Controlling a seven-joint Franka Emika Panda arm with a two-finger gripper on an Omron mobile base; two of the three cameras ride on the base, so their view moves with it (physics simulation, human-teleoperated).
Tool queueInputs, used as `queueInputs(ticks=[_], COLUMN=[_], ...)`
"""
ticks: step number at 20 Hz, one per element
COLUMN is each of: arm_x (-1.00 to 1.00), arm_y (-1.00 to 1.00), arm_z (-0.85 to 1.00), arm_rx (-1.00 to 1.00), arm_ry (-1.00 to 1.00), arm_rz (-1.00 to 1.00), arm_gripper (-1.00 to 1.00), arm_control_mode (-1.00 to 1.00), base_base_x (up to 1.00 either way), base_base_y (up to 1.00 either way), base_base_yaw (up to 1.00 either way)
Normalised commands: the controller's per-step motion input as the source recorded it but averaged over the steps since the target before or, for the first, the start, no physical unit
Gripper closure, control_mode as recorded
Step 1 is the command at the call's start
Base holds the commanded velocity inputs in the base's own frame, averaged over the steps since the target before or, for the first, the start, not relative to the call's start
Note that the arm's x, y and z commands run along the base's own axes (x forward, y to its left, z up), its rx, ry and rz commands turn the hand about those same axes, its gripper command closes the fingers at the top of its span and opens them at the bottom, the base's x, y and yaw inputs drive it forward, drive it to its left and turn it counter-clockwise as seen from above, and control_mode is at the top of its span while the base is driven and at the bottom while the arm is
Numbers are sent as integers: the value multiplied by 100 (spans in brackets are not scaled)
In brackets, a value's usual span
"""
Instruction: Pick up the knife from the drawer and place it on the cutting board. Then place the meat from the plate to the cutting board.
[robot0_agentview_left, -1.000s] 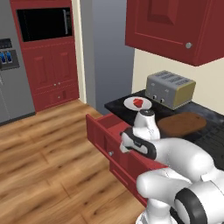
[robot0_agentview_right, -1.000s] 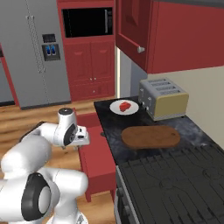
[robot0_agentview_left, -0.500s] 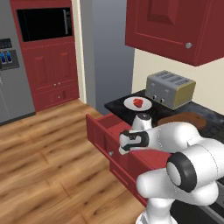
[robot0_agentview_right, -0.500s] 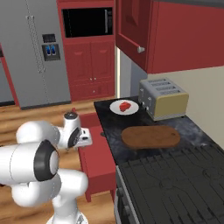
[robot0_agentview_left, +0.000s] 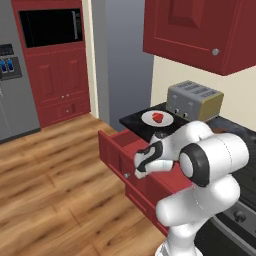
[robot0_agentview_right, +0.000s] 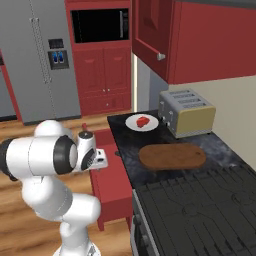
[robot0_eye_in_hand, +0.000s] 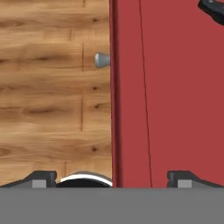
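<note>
Jaws wide apart and empty, the gripper (robot0_eye_in_hand: 109, 178) hangs over the drawer (robot0_eye_in_hand: 170, 96), straddling its front panel beside the knob (robot0_eye_in_hand: 101, 60). The knife (robot0_eye_in_hand: 213, 9) shows only as a dark handle tip at the far corner, so travel inward, then centre over the handle before descending. Beyond, on the bench, the cutting board (robot0_agentview_right: 172, 156) waits; the meat (robot0_agentview_right: 143, 121) sits on the plate (robot0_agentview_right: 134, 125).
</note>
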Motion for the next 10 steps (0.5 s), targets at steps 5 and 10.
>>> queueInputs(ticks=[5,10], arm_x=[34,12], arm_y=[0,0], arm_z=[-16,-27], arm_rx=[0,0], arm_ry=[6,-8], arm_rz=[0,0], arm_gripper=[-100,-100], arm_control_mode=[-100,-100], base_base_x=[0,0], base_base_y=[0,0], base_base_yaw=[0,0])
